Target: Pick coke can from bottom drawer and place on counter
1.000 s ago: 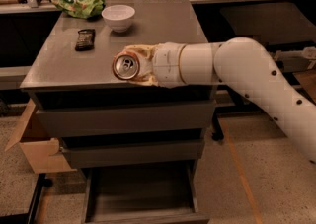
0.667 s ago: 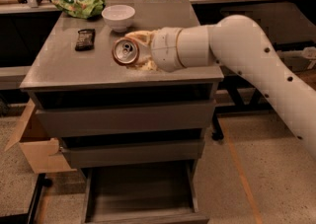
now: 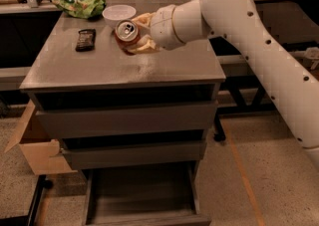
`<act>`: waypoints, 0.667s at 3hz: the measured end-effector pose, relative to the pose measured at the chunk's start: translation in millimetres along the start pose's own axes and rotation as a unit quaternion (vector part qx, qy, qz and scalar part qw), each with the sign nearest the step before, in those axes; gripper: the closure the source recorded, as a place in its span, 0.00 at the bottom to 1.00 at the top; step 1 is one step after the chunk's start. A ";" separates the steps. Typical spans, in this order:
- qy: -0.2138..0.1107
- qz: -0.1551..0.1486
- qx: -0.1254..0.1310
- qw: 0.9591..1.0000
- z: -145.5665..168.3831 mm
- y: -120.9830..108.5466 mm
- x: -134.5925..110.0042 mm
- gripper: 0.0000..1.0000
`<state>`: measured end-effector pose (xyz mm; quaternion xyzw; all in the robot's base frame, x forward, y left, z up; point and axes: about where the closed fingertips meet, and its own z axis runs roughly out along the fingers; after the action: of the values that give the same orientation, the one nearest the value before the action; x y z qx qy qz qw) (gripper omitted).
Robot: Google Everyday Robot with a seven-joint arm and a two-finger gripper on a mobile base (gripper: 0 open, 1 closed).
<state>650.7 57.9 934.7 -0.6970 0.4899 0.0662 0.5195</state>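
Note:
My gripper [image 3: 135, 33] is shut on the coke can [image 3: 126, 34], a red can with a silver top and pull tab. It holds the can tilted, top toward the camera, just above the counter [image 3: 124, 65], near the counter's back middle. The white arm reaches in from the right. The bottom drawer [image 3: 144, 195] stands pulled open below the two upper drawers, and its grey floor shows nothing in it.
On the counter stand a white bowl [image 3: 118, 15], a green chip bag [image 3: 79, 6] and a dark snack bar [image 3: 85, 39], all left of or behind the can. A cardboard box [image 3: 35, 143] sits on the floor at the cabinet's left.
My gripper has carried the can up and toward the back of the counter, closer to the white bowl. The can stays in my grip.

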 end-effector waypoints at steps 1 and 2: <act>0.029 0.067 -0.025 0.997 10.3 -12.2 18.6 1.00; 0.060 0.129 -0.053 0.988 16.1 -16.9 31.4 1.00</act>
<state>686.2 51.0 919.8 -0.6571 0.6018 0.1166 0.4386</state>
